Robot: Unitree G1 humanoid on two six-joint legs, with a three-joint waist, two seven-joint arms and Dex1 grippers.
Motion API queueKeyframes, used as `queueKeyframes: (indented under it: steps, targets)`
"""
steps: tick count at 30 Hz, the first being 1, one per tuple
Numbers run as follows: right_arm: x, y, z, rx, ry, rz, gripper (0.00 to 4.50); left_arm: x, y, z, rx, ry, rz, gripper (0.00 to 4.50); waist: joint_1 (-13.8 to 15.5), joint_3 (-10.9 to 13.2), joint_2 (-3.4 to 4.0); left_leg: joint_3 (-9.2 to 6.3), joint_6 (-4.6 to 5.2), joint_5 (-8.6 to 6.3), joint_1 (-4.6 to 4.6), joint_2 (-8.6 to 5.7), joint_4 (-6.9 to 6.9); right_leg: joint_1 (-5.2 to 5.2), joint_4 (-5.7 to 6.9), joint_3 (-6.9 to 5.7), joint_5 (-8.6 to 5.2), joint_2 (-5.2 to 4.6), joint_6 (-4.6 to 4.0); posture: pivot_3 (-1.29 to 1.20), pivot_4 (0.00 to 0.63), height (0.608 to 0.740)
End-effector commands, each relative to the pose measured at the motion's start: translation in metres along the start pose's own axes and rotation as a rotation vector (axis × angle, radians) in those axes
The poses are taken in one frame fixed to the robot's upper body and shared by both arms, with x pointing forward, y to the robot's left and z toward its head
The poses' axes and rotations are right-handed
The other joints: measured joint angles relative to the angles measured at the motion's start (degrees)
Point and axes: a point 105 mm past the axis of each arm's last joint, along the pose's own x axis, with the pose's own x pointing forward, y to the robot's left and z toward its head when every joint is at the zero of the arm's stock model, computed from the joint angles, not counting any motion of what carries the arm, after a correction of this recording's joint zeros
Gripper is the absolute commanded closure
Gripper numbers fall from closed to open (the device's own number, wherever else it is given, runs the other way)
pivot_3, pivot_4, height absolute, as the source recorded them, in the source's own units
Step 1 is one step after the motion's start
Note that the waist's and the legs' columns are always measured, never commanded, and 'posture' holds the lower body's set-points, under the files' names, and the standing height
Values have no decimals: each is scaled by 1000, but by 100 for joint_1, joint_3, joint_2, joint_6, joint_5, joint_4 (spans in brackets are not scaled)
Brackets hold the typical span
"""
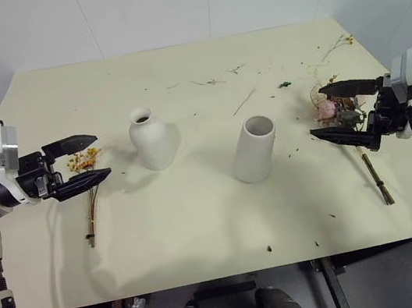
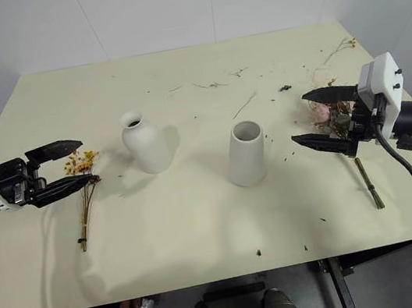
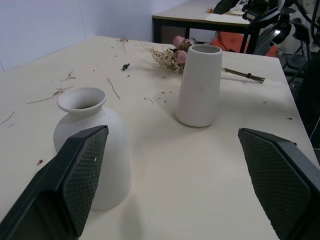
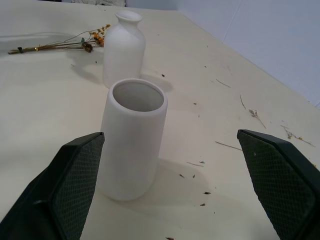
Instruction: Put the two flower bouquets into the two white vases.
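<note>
Each arm ends in a black wrist block capped by a white, boxy housing with rounded corners. The left gripper (image 1: pixel 88 159) and the right gripper (image 1: pixel 333 110) each carry two long black fingers tapering to flat, pointed tips. In the wrist views the inner faces of the fingers (image 3: pixel 82 170) show a fine cross-hatched, diamond-patterned texture. A thick black cable loops down from the right wrist, and a thinner black cable curves behind the left wrist housing. The forearm segments are pale grey-white with dark joints.
</note>
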Motion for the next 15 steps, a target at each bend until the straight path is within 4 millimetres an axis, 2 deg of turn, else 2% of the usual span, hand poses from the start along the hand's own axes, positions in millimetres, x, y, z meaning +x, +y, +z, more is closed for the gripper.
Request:
queueKeyframes:
  steps: [1, 4, 7, 10, 13, 15]
  targets:
    - [3, 0, 15, -44, -62, 13, 0, -9, -3, 6, 34, 29, 14, 60, -11, 0, 0, 0, 0, 0, 0, 0, 0, 0, 1, 1, 0, 0, 0, 0, 150, 740]
    - [11, 2, 21, -47, -92, 45, 0, -17, 3, -2, 17, 82, 96, 60, -40, 0, 0, 4, 0, 0, 6, 3, -1, 0, 6, 4, 0, 1, -1, 0, 150, 740]
    - [18, 5, 20, -42, -98, 82, 0, -27, 5, -18, -60, 240, 154, 60, -42, 1, -1, 4, 0, 0, 9, 14, 0, -1, 14, 4, -2, 12, -5, 0, 150, 740]
    - [22, 9, 20, -41, -112, 110, 0, -35, 17, -23, -90, 333, 308, 60, -19, 1, -1, 4, -1, -1, 11, 17, 0, -1, 16, 3, -5, 14, -10, 0, 150, 740]
    - [24, 10, 20, -42, -124, 123, 0, -39, 19, -23, -119, 428, 402, 60, -13, 1, -1, 5, -1, -1, 10, 16, 1, 0, 16, 4, -5, 14, -10, 0, 150, 740]
    - [28, 11, 22, -40, -138, 138, 0, -51, 23, -29, -213, 590, 577, 60, -17, 6, -10, 3, -2, -1, 8, 17, 1, -1, 18, 2, -5, 14, -10, 0, 150, 740]
